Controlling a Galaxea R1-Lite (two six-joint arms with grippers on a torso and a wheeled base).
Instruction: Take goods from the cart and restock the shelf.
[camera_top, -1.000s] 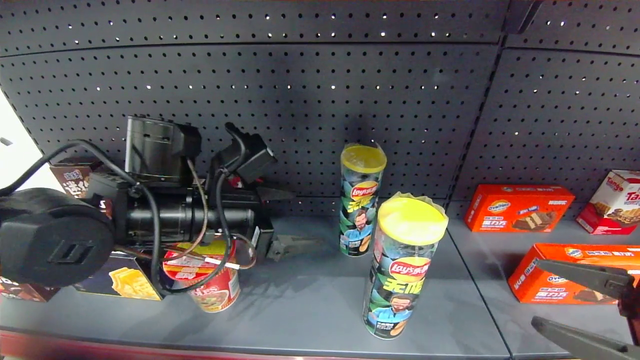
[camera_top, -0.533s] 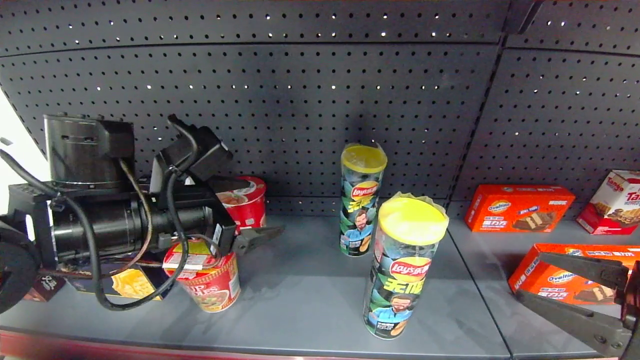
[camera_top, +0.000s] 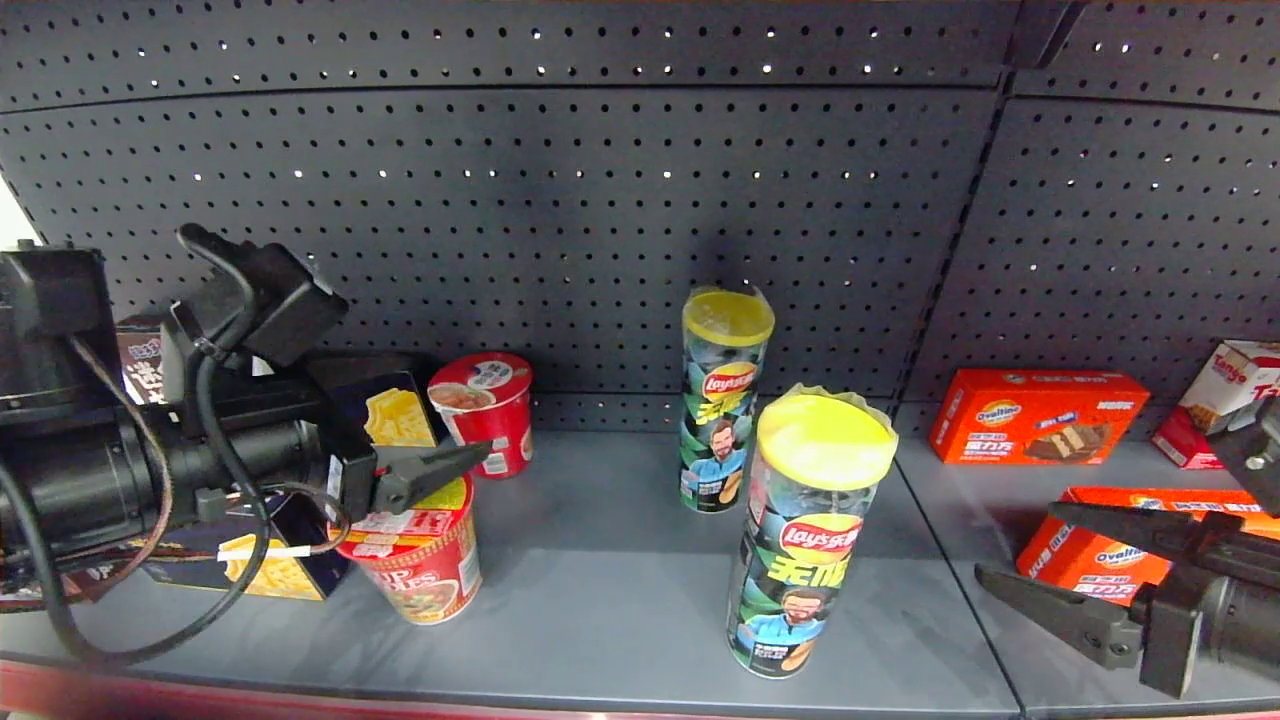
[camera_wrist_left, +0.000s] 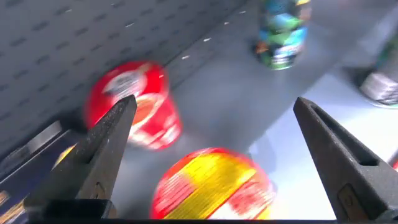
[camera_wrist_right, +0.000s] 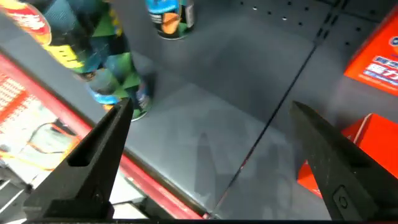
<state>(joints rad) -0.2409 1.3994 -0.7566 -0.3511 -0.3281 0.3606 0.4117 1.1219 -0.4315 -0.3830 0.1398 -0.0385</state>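
Your left gripper (camera_wrist_left: 214, 106) is spread wide with nothing in it. It hangs over the left part of the shelf (camera_top: 600, 600), above the front noodle cup (camera_top: 415, 560) and just short of the red noodle cup (camera_top: 483, 410). Your right gripper (camera_top: 1020, 545) is also released and empty, low at the shelf's front right. It sits in front of an orange box (camera_top: 1100, 570) and near the front chip can (camera_top: 805, 540).

I judge this as the tail end of a placement. The red noodle cup stands upright on the shelf close to the pegboard wall (camera_top: 600, 220), apart from your fingers, and both jaws are free. The next move probably calls for drawing the left arm clear without clipping the front noodle cup beneath it. After that you go to the cart for another item.

The red noodle cup is a tapered paper tub, red-sided, with a sealed printed lid and no dent that I can see. It rests flat on its narrow base, beside a dark snack box (camera_top: 395, 410) and well apart from the back chip can (camera_top: 722, 400). In the left wrist view it is blurred, so I cannot make out finer detail there.
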